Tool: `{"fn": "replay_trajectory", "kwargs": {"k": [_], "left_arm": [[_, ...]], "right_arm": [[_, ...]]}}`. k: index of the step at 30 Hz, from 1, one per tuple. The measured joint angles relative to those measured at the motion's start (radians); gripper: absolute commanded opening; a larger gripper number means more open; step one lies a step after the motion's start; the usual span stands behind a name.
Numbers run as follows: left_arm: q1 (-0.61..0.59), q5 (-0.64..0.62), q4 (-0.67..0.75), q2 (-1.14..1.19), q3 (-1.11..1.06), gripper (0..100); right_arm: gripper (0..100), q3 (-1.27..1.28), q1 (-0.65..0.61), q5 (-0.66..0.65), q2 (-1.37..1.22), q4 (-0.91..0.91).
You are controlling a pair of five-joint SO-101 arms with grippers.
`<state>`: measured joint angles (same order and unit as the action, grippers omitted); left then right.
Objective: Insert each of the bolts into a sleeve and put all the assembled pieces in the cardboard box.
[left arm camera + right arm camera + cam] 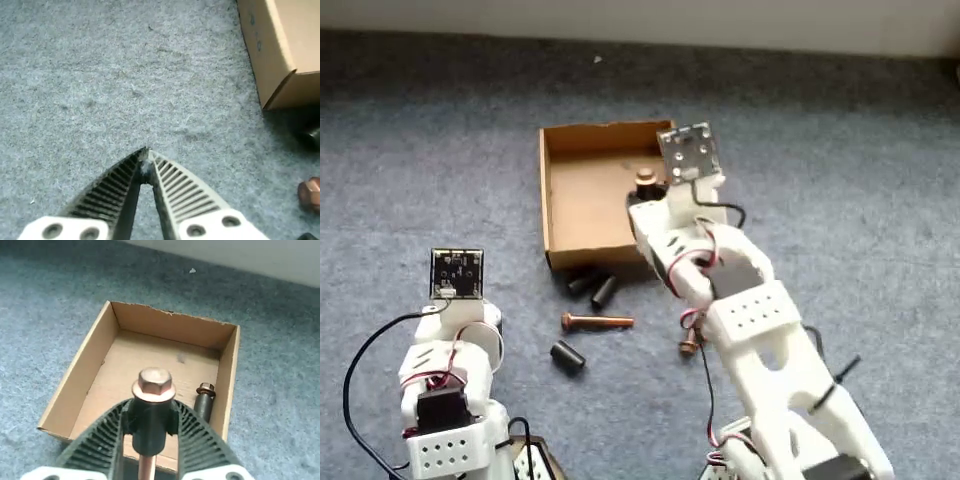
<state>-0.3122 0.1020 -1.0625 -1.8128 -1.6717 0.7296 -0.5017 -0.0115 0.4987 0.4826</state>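
copper-headed bolt (153,384) sits in a black sleeve (149,432), and the right gripper (151,407) is clenched on that sleeve, holding the pair over the cardboard box (170,322). inside the box, against one side wall, lies another assembled piece (203,402). the left gripper (146,156) is pinched closed on nothing, its tips above grey carpet (100,75) near a corner of the box. on the carpet in front of the box lie a loose bolt (597,321) with a copper shank, two sleeves (605,291) side by side and a third sleeve (567,355) nearer the left arm.
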Motion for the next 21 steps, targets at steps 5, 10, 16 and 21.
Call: {"fn": "replay_trajectory", "kwargs": {"k": [5,10,16,21], "left_arm": [[0.000,0.000,0.000,0.000,0.000,1],[0.000,0.000,0.000,0.000,0.000,1],[0.000,0.075,0.000,0.000,0.000,1],[0.000,0.081,0.000,0.000,0.000,1]], "right_arm": [[0.6,-0.173,0.009,0.000,-0.299,0.000],[0.8,-0.304,0.044,0.000,-0.512,0.000],[20.3,-0.379,0.074,0.000,-0.628,0.023],[20.3,-0.500,0.074,0.000,-0.626,0.192]]}}
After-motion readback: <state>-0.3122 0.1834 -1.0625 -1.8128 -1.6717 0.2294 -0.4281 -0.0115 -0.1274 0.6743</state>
